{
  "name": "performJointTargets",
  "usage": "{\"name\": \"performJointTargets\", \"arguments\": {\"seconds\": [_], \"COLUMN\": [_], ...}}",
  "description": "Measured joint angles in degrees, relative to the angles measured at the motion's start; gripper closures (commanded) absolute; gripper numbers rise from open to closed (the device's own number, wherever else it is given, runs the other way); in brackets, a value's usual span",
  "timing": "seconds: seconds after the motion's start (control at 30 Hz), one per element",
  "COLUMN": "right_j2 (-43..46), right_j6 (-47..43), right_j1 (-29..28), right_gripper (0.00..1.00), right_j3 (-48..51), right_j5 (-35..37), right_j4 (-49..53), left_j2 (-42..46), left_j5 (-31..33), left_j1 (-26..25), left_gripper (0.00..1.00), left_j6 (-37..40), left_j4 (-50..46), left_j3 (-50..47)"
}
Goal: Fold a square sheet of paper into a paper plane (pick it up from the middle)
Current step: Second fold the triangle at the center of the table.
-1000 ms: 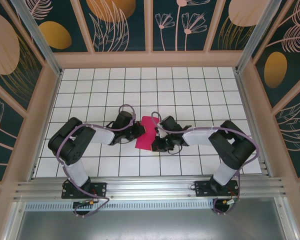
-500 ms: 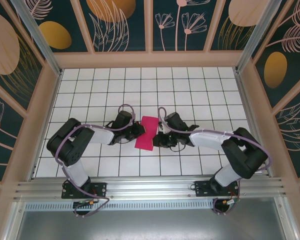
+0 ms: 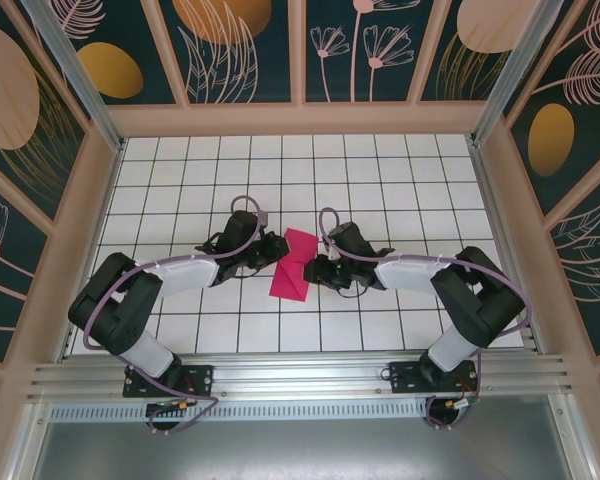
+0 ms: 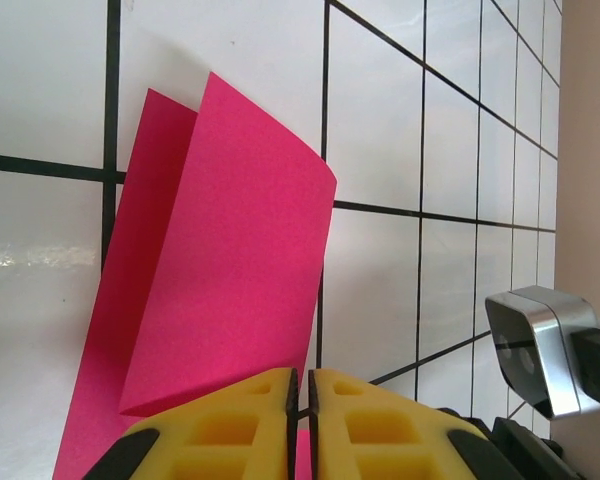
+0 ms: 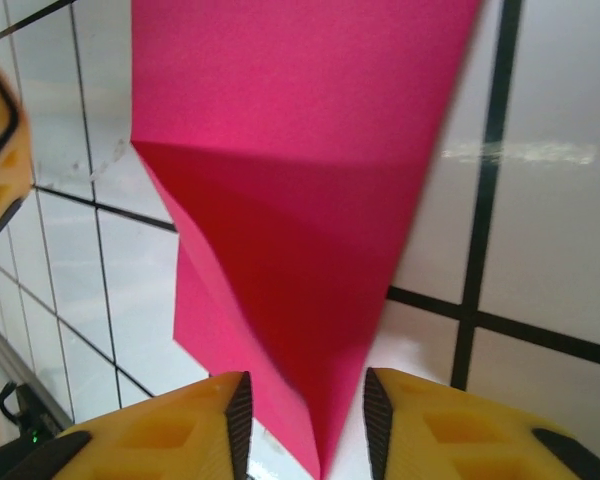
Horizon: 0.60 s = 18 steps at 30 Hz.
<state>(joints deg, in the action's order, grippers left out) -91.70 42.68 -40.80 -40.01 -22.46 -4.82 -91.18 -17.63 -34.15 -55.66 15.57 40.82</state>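
**Left tool** [image 4: 300, 378]: the yellow fingers are all but pressed together, held above the square sheet of paper [image 4: 230, 280]. A sliver of pink shows in the slit between them.

**Right tool** [image 5: 305, 405]: the fingers are spread, with the sheet's pointed corner lying between them. A second ago they were pressed together.

**Sheet:** it is folded and lies on the white gridded table [image 3: 380, 180] between both tools, where it lay before. The left elbow has swung outward and lower since then.

**Views compared:** the left wrist view shows two layers, the upper one lifted and curling. From the top view the sheet reads as a flat shape with one crease. The right wrist view shows a shadowed hollow under the upper fold.
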Motion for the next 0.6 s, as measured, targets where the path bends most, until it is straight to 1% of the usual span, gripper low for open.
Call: {"name": "performJointTargets", "arguments": {"seconds": [0.13, 0.27, 0.6], "right_j2": [-0.79, -2.12, -4.42], "right_j6": [0.13, 0.68, 1.84], "right_j1": [0.22, 0.26, 0.42], "right_gripper": [0.59, 0.58, 0.60], "right_j3": [-0.79, -1.27, -2.05], "right_j5": [0.59, 1.03, 1.44], "right_j4": [0.04, -0.74, -1.90], "left_j2": [-0.52, -3.26, -8.28], "left_j5": [-1.38, -2.99, -3.15], "left_j1": [0.00, 0.00, 0.00], "left_gripper": [0.89, 0.90, 0.90], "left_j6": [0.20, 0.57, 1.51], "left_j4": [0.37, 0.85, 0.90], "left_j3": [0.00, 0.02, 0.24]}}
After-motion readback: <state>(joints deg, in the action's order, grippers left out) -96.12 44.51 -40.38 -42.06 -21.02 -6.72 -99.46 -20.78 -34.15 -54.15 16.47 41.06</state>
